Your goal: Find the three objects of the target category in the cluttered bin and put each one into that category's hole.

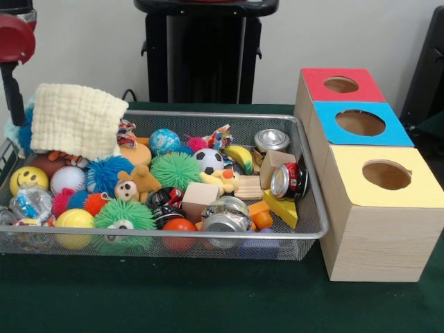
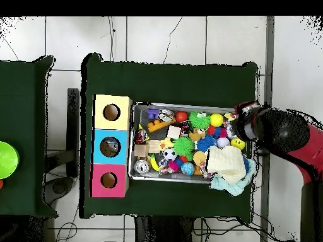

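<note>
In the front view, a wire mesh bin is seen on a green-covered table, packed with clutter. Three crushed metal cans are visible in it: 1 silver can at the far right corner, 1 red-labelled can lying on its side near the right wall, and 1 flattened can by the near wall. A soccer ball, a green spiky ball, a smiley ball, a small teddy bear, a wooden block and a yellow wedge are also seen among them. A cream cloth is draped over the bin's far left corner. Just beside the bin's right wall stand 3 wooden boxes in a row, each with a round hole on top: the yellow box nearest, the blue box in the middle, the red box farthest. Part of the red arm shows at the top left edge; the state of its fingers cannot be told.

In the overhead view, the arm is seen reaching over the bin's right end, to one side of the cloth. The gripper itself is seen at the arm's tip. The 3 boxes lie along the bin's left side, yellow at the top.
</note>
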Available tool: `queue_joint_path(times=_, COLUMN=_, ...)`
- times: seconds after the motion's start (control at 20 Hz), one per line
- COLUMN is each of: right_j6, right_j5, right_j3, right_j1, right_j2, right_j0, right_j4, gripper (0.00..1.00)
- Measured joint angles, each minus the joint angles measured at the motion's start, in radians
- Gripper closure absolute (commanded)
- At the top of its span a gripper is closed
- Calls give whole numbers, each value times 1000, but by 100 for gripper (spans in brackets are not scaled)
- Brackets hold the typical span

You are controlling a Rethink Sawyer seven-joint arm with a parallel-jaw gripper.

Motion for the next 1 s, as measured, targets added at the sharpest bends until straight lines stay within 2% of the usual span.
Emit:
queue_joint_path(times=0.75, right_j6=-5, right_j5=0, right_j3=0, right_j1=-1, right_j2=70, right_j0=-12, right_j4=-37, gripper=0)
queue_joint_path(times=1.0, right_j6=-6, right_j5=0, right_j3=0, right_j1=-8, right_j2=76, right_j0=-6, right_j4=-91, gripper=0)
